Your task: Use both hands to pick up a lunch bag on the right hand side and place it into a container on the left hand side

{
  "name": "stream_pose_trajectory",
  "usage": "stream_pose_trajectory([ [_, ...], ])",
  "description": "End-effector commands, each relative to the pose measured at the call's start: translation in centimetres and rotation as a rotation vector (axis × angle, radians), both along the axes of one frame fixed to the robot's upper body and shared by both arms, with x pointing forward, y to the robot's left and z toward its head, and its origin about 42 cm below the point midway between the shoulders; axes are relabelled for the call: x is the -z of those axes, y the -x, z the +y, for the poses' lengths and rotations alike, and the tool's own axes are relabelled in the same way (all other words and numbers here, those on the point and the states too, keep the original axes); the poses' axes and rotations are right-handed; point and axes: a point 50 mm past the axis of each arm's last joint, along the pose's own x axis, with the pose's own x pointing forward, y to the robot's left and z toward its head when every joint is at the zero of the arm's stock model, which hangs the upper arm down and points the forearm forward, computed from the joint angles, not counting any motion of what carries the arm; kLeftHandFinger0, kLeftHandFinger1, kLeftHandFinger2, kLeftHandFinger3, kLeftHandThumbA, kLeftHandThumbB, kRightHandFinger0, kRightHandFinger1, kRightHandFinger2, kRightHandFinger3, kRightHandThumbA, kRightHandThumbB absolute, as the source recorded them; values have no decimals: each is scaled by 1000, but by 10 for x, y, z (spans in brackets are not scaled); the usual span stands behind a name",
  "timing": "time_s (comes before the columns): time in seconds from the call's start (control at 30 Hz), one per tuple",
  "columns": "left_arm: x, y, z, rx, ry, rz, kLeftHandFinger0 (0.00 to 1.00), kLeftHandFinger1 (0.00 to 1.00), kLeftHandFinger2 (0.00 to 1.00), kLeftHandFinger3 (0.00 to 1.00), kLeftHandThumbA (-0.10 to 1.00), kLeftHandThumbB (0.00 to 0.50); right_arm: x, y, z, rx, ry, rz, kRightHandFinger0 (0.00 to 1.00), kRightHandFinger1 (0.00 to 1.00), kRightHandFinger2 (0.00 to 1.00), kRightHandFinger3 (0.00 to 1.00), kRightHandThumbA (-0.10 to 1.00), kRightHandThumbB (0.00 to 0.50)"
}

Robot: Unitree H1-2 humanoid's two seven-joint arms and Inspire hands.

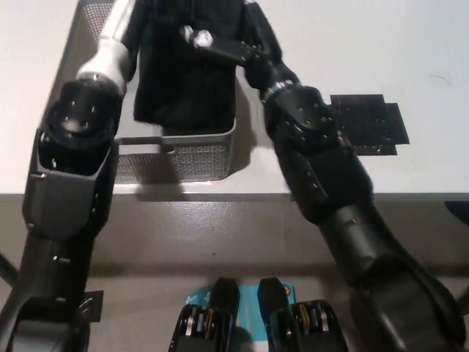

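The black lunch bag (pixel 187 73) hangs upright over the grey mesh container (pixel 183 155) on the left side of the table, and its lower end is down between the container's walls. My black right hand (pixel 223 45) is shut on the bag's upper right side. My white left hand (pixel 126 22) presses against the bag's upper left edge at the top of the picture, mostly hidden by the bag. Both arms stretch forward over the table's front edge.
A flat black patch (pixel 368 125) lies on the white table (pixel 410 59) to the right of my right arm. The table's front edge (pixel 220 196) runs across the middle, with grey floor below it.
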Motion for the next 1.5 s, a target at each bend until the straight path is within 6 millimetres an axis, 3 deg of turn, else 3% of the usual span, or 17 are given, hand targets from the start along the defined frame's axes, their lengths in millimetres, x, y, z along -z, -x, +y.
stream_pose_trajectory([
  [0.0,-9,12,54,102,-34,40,1000,1000,1000,1000,1000,243,-23,22,-51,76,142,-166,973,973,1000,1000,423,12],
  [0.1,-16,30,104,83,8,18,1000,1000,1000,1000,1000,182,-1,48,-105,84,161,-166,767,836,1000,1000,311,0],
  [0.17,-24,43,128,71,20,-7,1000,1000,1000,1000,1000,125,16,63,-136,91,152,-144,809,861,1000,998,342,18],
  [0.23,-33,52,140,68,-20,-27,1000,1000,1000,1000,1000,114,27,72,-157,83,140,-128,773,843,989,977,372,17],
  [0.3,-40,60,147,70,-55,-43,1000,1000,1000,1000,1000,97,33,78,-173,57,145,-115,738,789,981,998,438,1],
  [0.4,-45,71,149,77,-56,-69,1000,1000,1000,1000,1000,81,40,93,-192,-3,188,-82,803,869,1000,1000,660,0],
  [0.57,-40,83,132,120,-75,-85,1000,1000,1000,1000,1000,59,48,109,-207,6,110,-20,951,962,1000,1000,786,9],
  [0.63,-38,89,122,148,-91,-92,1000,1000,1000,1000,1000,45,49,115,-213,31,110,-25,1000,1000,1000,1000,943,0],
  [0.83,-41,107,101,226,-222,-128,1000,1000,1000,1000,1000,86,54,132,-219,67,71,-47,883,958,1000,1000,1000,5],
  [0.87,-37,112,99,234,-232,-126,1000,1000,1000,1000,1000,130,59,137,-217,66,63,-43,842,949,1000,1000,1000,6],
  [0.9,-35,116,99,239,-236,-124,1000,1000,1000,1000,1000,133,62,141,-216,66,60,-39,840,949,1000,1000,1000,6],
  [1.03,-18,145,93,278,-112,-149,1000,1000,1000,1000,1000,130,69,162,-209,91,46,-99,1000,1000,1000,1000,1000,117],
  [1.1,-6,160,89,273,-36,-163,1000,1000,1000,1000,1000,162,69,173,-203,76,5,-154,1000,1000,1000,1000,1000,110],
  [1.13,10,174,84,277,27,-173,1000,1000,1000,1000,1000,207,73,188,-196,65,-30,-180,1000,1000,1000,1000,1000,174],
  [1.33,78,232,57,257,152,-220,1000,1000,1000,1000,1000,257,97,239,-157,23,-100,-250,1000,1000,1000,1000,1000,240],
  [1.4,105,246,52,253,168,-207,1000,1000,1000,1000,1000,241,114,252,-146,11,-122,-227,1000,1000,1000,1000,1000,215],
  [1.47,134,260,47,243,221,-152,1000,1000,1000,1000,1000,263,134,265,-142,8,-119,-181,1000,1000,1000,1000,1000,212],
])
